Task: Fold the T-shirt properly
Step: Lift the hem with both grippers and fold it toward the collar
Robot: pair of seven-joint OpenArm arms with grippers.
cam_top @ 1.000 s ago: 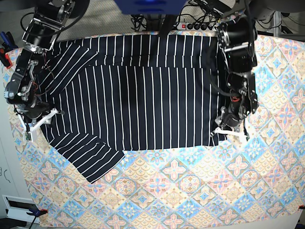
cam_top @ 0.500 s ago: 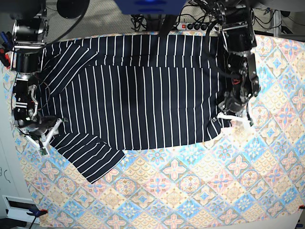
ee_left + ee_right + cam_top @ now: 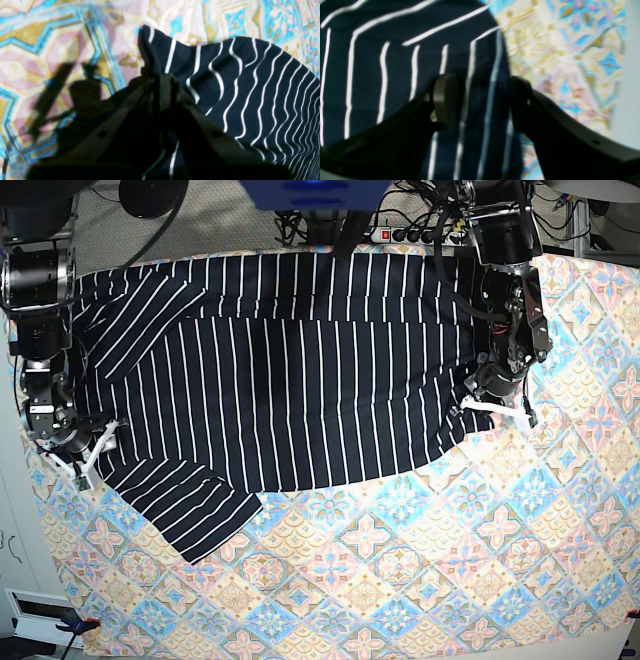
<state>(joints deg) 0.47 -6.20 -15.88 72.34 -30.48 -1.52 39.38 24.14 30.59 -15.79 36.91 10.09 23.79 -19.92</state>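
On the base view's left edge, the right gripper [image 3: 88, 452] stands with jaws spread astride the sleeve hem of the T-shirt [image 3: 290, 380], pinching nothing. Spread flat across the bench's floral tablecloth [image 3: 420, 570] lies the shirt (dark with white pinstripes). Over at its right corner the left gripper [image 3: 490, 408] is clamped on the raised cloth.

Both wrist views are blurred. The T-shirt [image 3: 290, 390] stops short of the base view's top edge; its label is indiscernible.
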